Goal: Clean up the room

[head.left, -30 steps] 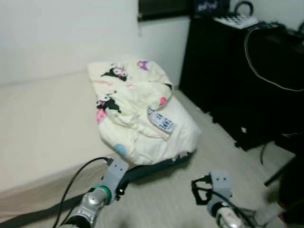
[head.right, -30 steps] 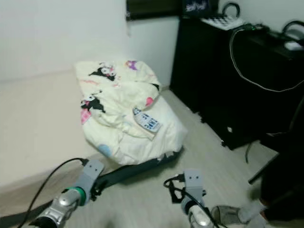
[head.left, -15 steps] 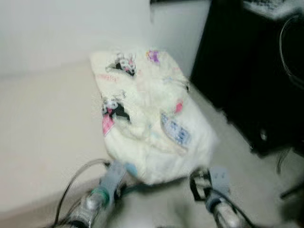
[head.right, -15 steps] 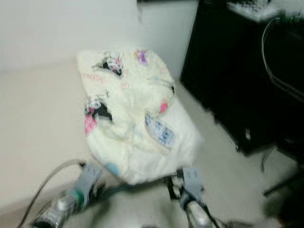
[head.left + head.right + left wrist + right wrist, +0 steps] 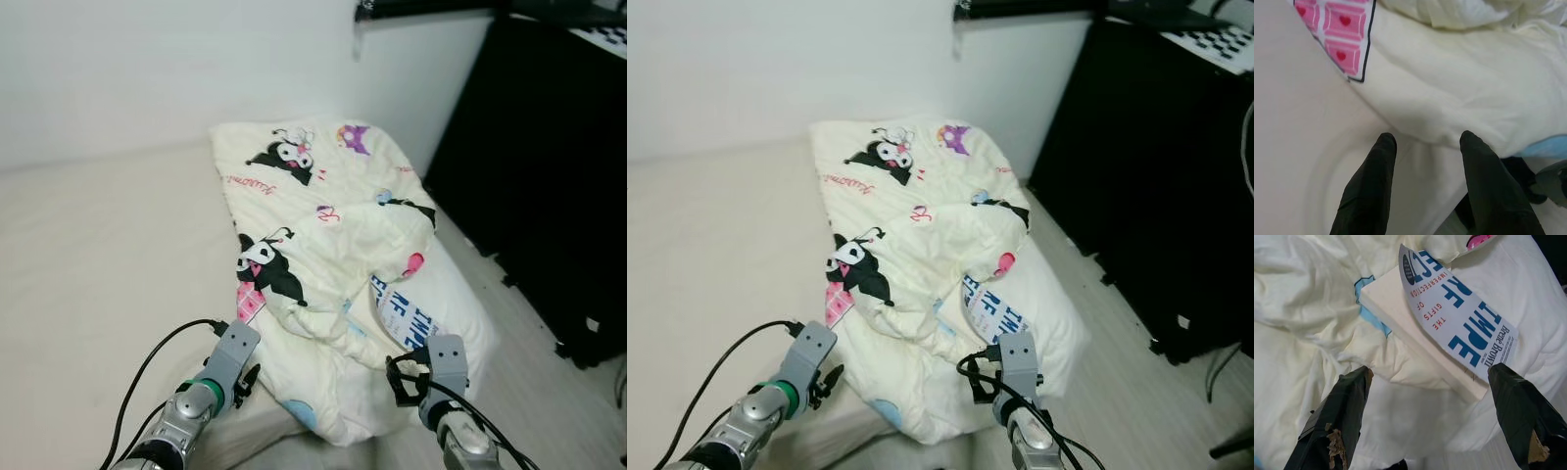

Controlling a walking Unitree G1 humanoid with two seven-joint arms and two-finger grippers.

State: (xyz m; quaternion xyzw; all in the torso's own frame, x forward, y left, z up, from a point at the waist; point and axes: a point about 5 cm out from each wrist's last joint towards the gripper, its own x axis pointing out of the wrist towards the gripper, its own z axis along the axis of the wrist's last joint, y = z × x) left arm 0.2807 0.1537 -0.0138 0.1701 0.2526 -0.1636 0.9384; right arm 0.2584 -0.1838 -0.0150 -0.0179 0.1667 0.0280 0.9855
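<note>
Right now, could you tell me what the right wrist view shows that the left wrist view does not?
The right wrist view shows a book with blue lettering lying on the quilt, framed by the open right gripper. The left wrist view shows a pink heart patch at the quilt's edge, the bare mattress and the open left gripper. Both show the cream quilt.

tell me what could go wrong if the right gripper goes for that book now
The book lies tilted on the rumpled comforter, so the open right gripper may pinch fabric with it or only catch the loose cover. It sits near the bed's edge, so a nudge could slide it to the floor.
</note>
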